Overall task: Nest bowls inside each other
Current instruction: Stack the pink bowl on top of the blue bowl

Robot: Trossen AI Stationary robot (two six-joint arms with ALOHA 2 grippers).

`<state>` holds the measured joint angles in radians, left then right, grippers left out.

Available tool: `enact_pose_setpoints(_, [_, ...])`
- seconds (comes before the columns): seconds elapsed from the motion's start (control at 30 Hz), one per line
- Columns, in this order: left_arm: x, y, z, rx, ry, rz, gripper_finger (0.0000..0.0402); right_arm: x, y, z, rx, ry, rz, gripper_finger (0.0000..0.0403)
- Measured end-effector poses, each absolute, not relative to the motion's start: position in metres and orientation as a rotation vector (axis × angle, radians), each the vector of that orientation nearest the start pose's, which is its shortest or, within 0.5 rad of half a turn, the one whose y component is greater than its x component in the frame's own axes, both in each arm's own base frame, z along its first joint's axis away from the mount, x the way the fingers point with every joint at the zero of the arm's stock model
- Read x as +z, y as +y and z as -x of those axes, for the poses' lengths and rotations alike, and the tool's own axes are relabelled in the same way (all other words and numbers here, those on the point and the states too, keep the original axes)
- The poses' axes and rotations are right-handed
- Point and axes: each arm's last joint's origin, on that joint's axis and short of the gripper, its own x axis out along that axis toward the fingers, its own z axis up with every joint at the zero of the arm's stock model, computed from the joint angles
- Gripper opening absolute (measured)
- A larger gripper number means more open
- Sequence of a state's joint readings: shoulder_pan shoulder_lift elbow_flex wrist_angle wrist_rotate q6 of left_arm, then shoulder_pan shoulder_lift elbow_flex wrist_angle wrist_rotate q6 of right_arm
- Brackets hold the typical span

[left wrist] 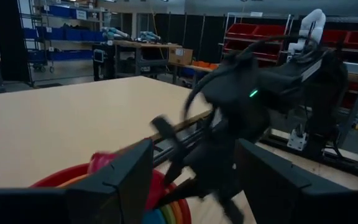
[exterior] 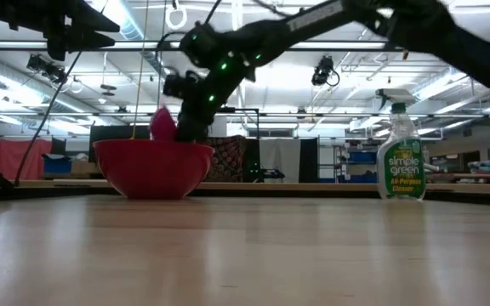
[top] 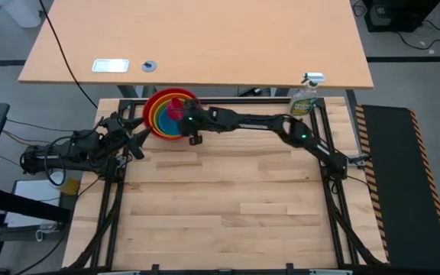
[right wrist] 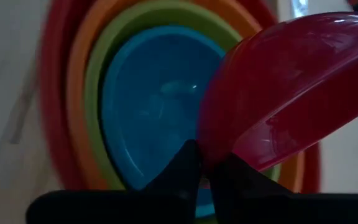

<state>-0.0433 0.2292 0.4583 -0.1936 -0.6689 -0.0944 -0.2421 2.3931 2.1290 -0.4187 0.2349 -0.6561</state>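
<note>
Four bowls sit nested at the table's far left: red (top: 150, 107) outermost, then orange (right wrist: 82, 56), lime green (right wrist: 95, 81) and blue (right wrist: 148, 106); the red one (exterior: 154, 168) rests on its base. The magenta bowl (top: 176, 105) hangs tilted over the stack, its top showing above the red rim (exterior: 162, 126). My right gripper (right wrist: 207, 167) is shut on it, reaching in from the table's right. My left gripper (top: 137, 140) waits open at the left edge beside the stack, its fingers (left wrist: 114, 180) partly spread and touching nothing. My right gripper pinches the magenta bowl's rim edge (right wrist: 211, 155) between its two fingers. The fingers slant down from the table's right side. The bowl stands tilted on edge over the blue bowl; whether its lower part touches the blue bowl I cannot tell.
A clear spray bottle (top: 305, 95) with a green label (exterior: 400, 161) stands at the table's far right corner. A pale desk (top: 205, 38) lies beyond the far edge. The wooden tabletop (top: 228, 198) stretches bare toward the near edge.
</note>
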Motion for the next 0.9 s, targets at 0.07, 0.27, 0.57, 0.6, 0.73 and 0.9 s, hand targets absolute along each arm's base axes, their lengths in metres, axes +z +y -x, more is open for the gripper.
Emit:
enact_pose_setpoints(0.07, [0.28, 0.015, -0.079, 0.624, -0.06, 0.109, 0.0228, 0.208, -0.143, -0.531, -0.214, 0.832, 0.612, 0.0035])
enact_pose_setpoints(0.27, [0.277, 0.015, -0.079, 0.625, -0.035, 0.118, 0.0228, 0.196, -0.154, -0.54, -0.198, 0.879, 0.603, 0.0049])
enact_pose_setpoints(0.57, [0.275, 0.014, -0.08, 0.595, -0.021, 0.132, 0.0228, 0.193, -0.157, -0.535, -0.093, 0.9, 0.545, 0.0128])
enact_pose_setpoints(0.6, [0.276, 0.014, -0.08, 0.592, -0.022, 0.134, 0.0228, 0.193, -0.156, -0.535, -0.09, 0.898, 0.545, 0.0136])
enact_pose_setpoints(0.73, [0.275, 0.014, -0.08, 0.59, -0.022, 0.135, 0.0228, 0.202, -0.153, -0.536, -0.109, 0.869, 0.558, 0.0156])
enact_pose_setpoints(0.9, [0.275, 0.014, -0.08, 0.588, -0.022, 0.139, 0.0228, 0.222, -0.148, -0.535, -0.131, 0.819, 0.566, 0.0158])
